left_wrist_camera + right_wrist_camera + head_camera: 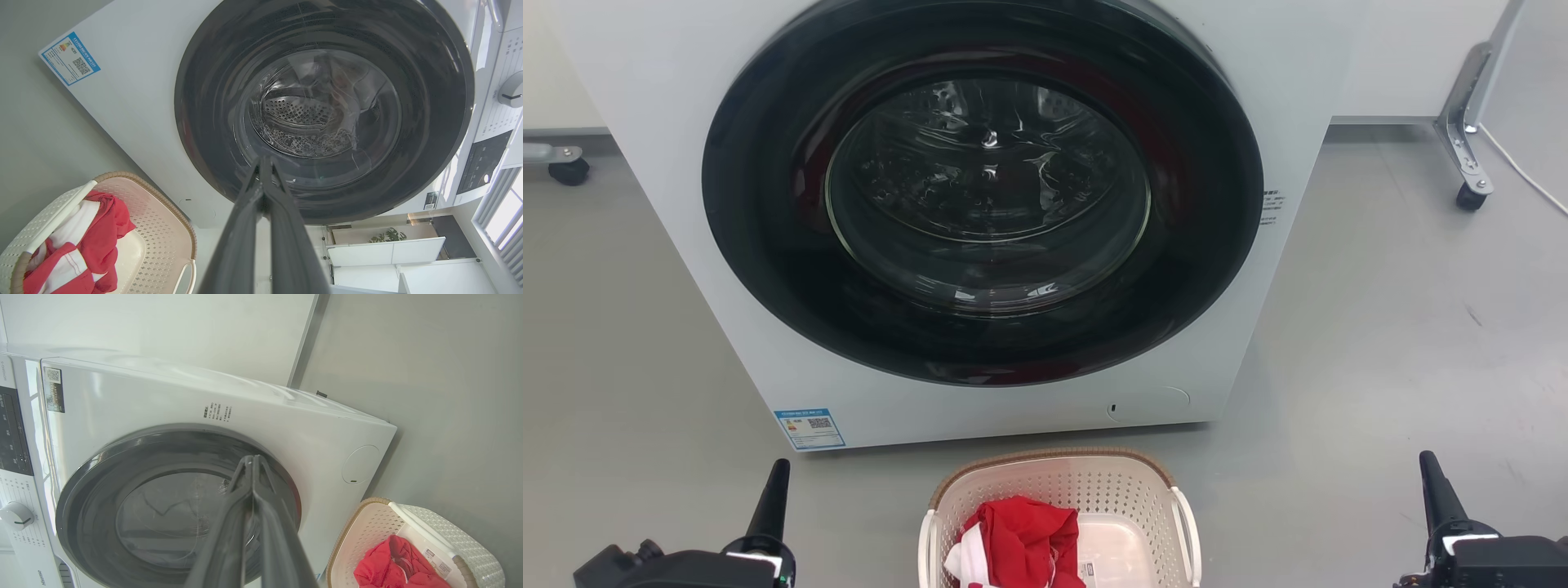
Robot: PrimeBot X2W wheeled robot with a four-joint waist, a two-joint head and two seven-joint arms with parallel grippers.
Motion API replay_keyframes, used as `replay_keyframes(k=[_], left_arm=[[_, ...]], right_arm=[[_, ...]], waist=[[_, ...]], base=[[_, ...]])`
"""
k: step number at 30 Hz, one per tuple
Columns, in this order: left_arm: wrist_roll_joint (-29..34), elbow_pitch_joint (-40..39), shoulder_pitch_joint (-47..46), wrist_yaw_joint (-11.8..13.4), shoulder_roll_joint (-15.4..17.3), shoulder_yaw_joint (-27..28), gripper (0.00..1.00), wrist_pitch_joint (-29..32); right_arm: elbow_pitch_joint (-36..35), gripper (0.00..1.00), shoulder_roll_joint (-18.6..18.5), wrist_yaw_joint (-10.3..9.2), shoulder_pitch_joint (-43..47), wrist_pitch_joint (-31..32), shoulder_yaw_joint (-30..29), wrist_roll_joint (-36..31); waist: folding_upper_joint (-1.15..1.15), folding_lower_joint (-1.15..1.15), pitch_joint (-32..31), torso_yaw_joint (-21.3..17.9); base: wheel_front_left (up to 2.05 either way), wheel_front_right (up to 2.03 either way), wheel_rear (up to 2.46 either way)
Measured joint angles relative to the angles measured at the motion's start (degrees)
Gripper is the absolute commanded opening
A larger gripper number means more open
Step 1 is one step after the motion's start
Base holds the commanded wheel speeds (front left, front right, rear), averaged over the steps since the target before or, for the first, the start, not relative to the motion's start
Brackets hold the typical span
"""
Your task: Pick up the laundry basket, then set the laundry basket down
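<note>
Two tools sit low down, one on each side of my head view. My left tool (pixel 779 469) is pressed together and holds nothing. Between the tools sits the laundry basket (pixel 1054 454), on the floor (pixel 1380 343) just in front of the washing machine (pixel 645 122). It has red and white clothes (pixel 1021 531) in it (only a small pile). I think it will be light and stiff, though the holey plastic may bend a bit. The white side handles (pixel 1188 531) look like the best places to hold. My right tool (pixel 1427 461) is pressed together too, and empty.
</note>
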Motion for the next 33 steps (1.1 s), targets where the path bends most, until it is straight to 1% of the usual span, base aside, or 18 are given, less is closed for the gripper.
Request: replay_keyframes(k=[2,7,14,17,32,33], left_arm=[[-1.6,0.3,-0.1,0.0,-0.1,0.5,0.00,0.4],[-4.4,1.0,-0.7,-1.0,-0.2,1.3,0.00,0.6],[-10.0,1.9,-1.3,-2.0,-0.7,2.7,0.00,1.6],[-11.7,2.2,-2.1,-2.0,-0.8,3.1,0.00,2.0],[-12.4,2.3,-2.2,-2.1,-0.9,3.1,0.00,2.0],[-12.4,2.3,-2.2,-2.4,-0.9,3.1,0.00,2.0]], right_arm=[[0.1,0.00,0.2,0.12,-0.3,0.1,-0.4,1.6],[0.4,0.00,0.4,0.90,-1.1,1.1,-1.1,4.8],[1.6,0.00,1.1,1.86,-1.2,2.5,-2.6,10.2],[1.8,0.00,1.3,2.09,-1.7,3.0,-3.1,12.4],[1.9,0.00,1.4,2.26,-2.1,3.0,-3.1,12.5],[1.9,0.00,1.4,2.26,-2.1,3.0,-3.1,12.5]], waist=[[0.00,0.00,0.0,0.0],[0.00,0.00,-0.1,0.0],[0.00,0.00,-0.2,0.1],[0.00,0.00,-0.3,0.1],[0.00,0.00,-0.3,0.1],[0.00,0.00,-0.3,0.1]], base=[[0.00,0.00,0.00],[0.00,0.00,0.00],[0.00,0.00,0.00],[0.00,0.00,0.00],[0.00,0.00,0.00],[0.00,0.00,0.00]])
